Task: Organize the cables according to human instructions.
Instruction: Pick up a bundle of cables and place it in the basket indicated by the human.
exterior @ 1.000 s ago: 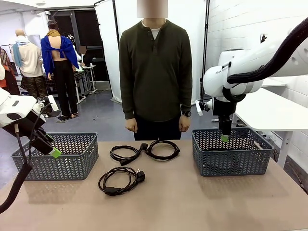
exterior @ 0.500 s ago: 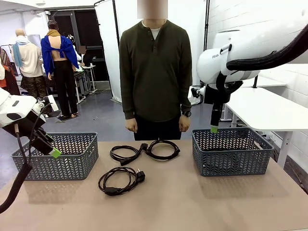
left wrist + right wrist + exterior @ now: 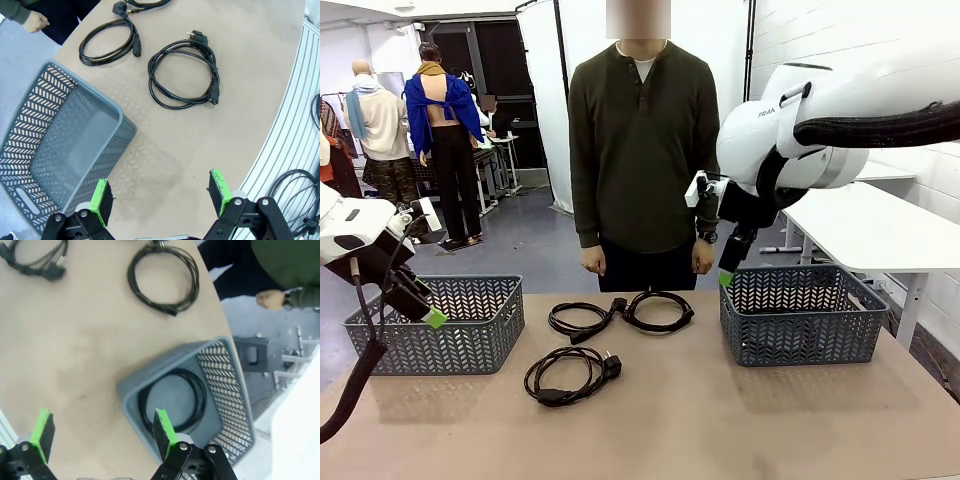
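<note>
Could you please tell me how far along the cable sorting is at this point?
Done: one cable lies coiled in the right basket. In hand: nothing; the left gripper and right gripper both show open, empty jaws. Left: three cables on the table.

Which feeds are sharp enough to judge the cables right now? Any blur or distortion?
Front view: sharp, evenly lit, soft shadows under the cables. Left wrist view: crisp, though the wide lens bows the table edge. Right wrist view: soft all over, the cable in the basket and the person's hand smeared.
</note>
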You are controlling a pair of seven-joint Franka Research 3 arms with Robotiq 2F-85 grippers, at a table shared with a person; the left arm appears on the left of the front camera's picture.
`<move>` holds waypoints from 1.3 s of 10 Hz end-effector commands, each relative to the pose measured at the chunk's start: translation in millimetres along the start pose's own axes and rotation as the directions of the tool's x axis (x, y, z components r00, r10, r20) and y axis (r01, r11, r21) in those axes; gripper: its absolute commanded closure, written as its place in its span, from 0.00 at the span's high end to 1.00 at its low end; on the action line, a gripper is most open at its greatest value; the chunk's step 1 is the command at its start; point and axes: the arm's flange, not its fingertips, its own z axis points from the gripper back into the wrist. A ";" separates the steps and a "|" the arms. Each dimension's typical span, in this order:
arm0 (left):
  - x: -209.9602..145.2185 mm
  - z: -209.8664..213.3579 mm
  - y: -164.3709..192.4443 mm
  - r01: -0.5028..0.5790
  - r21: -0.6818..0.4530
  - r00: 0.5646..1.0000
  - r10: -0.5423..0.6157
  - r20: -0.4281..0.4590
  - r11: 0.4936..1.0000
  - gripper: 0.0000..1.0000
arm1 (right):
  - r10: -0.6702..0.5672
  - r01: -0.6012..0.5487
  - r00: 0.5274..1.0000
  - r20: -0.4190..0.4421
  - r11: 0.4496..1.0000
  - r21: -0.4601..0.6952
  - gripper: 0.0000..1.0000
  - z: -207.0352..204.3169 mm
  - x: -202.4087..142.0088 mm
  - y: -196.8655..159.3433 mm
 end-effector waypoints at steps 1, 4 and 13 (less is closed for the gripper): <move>-1.1 -0.2 -0.9 -0.014 -0.010 1.000 0.014 0.006 1.000 1.00 | -0.006 0.007 0.998 0.069 1.000 -0.010 1.00 -12.9 -9.9 23.9; -1.1 -0.2 -0.9 -0.014 -0.010 1.000 0.014 0.006 1.000 1.00 | 0.002 -0.002 0.997 0.073 1.000 -0.003 1.00 -27.0 -10.1 47.0; -1.1 -0.2 -0.9 -0.014 -0.010 1.000 0.014 0.006 1.000 1.00 | 0.028 -0.028 0.999 0.042 1.000 0.001 1.00 -27.5 -4.8 46.5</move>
